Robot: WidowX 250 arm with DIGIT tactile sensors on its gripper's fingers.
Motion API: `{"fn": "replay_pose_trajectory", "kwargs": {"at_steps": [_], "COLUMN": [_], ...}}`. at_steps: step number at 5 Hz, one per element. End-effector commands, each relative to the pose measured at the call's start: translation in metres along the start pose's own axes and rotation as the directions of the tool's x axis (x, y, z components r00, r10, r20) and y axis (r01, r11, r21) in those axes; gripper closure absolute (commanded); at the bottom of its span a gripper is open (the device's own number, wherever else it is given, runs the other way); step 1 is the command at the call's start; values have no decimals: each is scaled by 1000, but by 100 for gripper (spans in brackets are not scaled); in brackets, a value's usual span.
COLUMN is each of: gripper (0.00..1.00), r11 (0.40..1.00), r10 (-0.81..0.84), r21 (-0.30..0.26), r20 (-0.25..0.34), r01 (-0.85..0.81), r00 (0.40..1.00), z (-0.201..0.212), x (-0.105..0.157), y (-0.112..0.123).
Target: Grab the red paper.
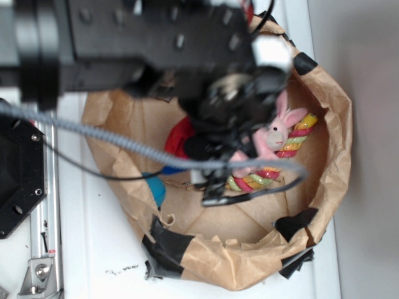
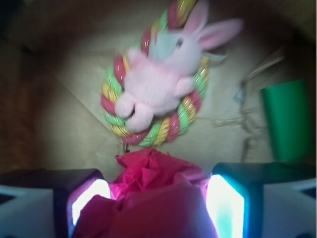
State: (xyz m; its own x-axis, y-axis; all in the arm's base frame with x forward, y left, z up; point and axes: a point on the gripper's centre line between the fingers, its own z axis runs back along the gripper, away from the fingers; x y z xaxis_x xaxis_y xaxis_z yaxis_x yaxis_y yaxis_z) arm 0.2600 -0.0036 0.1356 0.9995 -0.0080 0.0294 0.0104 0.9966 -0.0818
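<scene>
The red paper (image 2: 158, 173) is a crumpled bright red wad that fills the gap between my gripper's (image 2: 156, 198) two fingers. It presses against both lit pads, so the gripper is shut on it. In the exterior view only a red patch of the paper (image 1: 177, 138) shows under the black arm, low inside the brown paper bag (image 1: 330, 112). The fingertips themselves are hidden by the arm and cables in that view.
A pink plush bunny (image 2: 158, 82) lies on a red, yellow and green rope ring (image 2: 113, 87) just beyond the paper. A green block (image 2: 290, 121) stands to the right. A blue ball (image 1: 156, 187) sits by the bag's left wall. The bag walls close in all round.
</scene>
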Motion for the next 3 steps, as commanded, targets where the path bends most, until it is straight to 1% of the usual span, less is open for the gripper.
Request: {"fn": "replay_pose_trajectory", "kwargs": {"at_steps": [1,2,3], "gripper": [100,100,100], "r11": [968,929,943], "r10": [248,369,332], "r21": [-45,-44,-29], "r20": [45,64,56], "r01": [-246,-367,-331], "r00": [968,927,942], "z": [68,63,57], "x": [-1,10,15], "y": [15,15,10]}}
